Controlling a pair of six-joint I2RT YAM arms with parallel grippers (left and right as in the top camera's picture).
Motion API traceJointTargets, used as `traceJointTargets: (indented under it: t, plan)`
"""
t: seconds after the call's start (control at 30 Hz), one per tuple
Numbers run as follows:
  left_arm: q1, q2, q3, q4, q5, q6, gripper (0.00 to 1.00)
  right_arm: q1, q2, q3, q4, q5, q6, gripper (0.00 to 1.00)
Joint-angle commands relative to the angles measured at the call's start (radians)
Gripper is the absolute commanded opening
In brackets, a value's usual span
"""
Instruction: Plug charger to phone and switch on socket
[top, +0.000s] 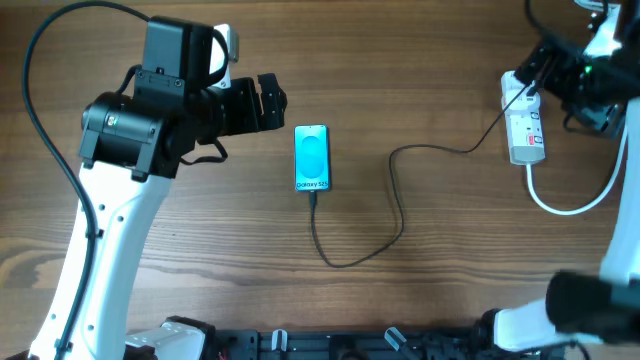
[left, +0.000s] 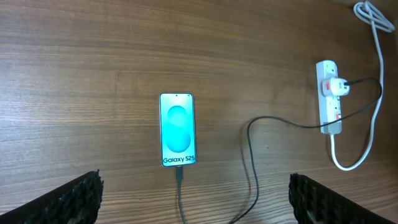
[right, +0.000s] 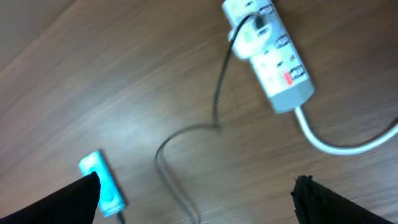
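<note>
The phone (top: 312, 157) lies flat mid-table, teal screen up, "Galaxy" lettering at its near edge. The thin black charger cable (top: 395, 190) has its tip in the phone's near edge, loops right and runs to a plug in the white socket strip (top: 524, 122) at the far right. The strip shows a red switch mark (right: 291, 76). The phone (left: 178, 129), cable (left: 252, 155) and strip (left: 329, 98) also show in the left wrist view. My left gripper (top: 268, 103) is open and empty, left of the phone. My right gripper (right: 196, 205) is open and empty, above the strip.
The strip's thick white lead (top: 575, 205) curves off to the right. Its far end coils at the table's corner (left: 373, 14). The arm bases (top: 300, 345) line the near edge.
</note>
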Motion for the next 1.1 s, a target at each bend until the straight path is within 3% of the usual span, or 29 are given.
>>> traceJointTargets:
  t: [0.0, 0.1, 0.27, 0.43, 0.57, 0.8, 1.07]
  plan:
    - [0.0, 0.002, -0.003, -0.001, -0.01, 0.002, 1.0, -0.077, 0.1, 0.023, 0.076, 0.139, -0.026, 1.0]
    - [0.0, 0.002, -0.003, -0.001, -0.01, 0.002, 1.0, -0.113, 0.154, 0.023, 0.113, 0.179, -0.038, 1.0]
    - [0.0, 0.002, -0.003, -0.001, -0.01, 0.002, 1.0, -0.124, 0.215, 0.008, 0.122, 0.05, -0.261, 1.0]
    - [0.0, 0.002, -0.003, -0.001, -0.01, 0.002, 1.0, -0.203, 0.227, 0.008, 0.134, 0.135, 0.008, 1.0]
    - [0.0, 0.002, -0.003, -0.001, -0.01, 0.002, 1.0, -0.277, 0.227, -0.02, 0.145, 0.135, 0.102, 1.0]
    - [0.0, 0.002, -0.003, -0.001, -0.01, 0.002, 1.0, -0.301, 0.227, -0.17, 0.31, 0.113, 0.105, 1.0]
    - [0.0, 0.002, -0.003, -0.001, -0.01, 0.002, 1.0, -0.297, 0.296, -0.185, 0.385, 0.097, 0.105, 1.0]
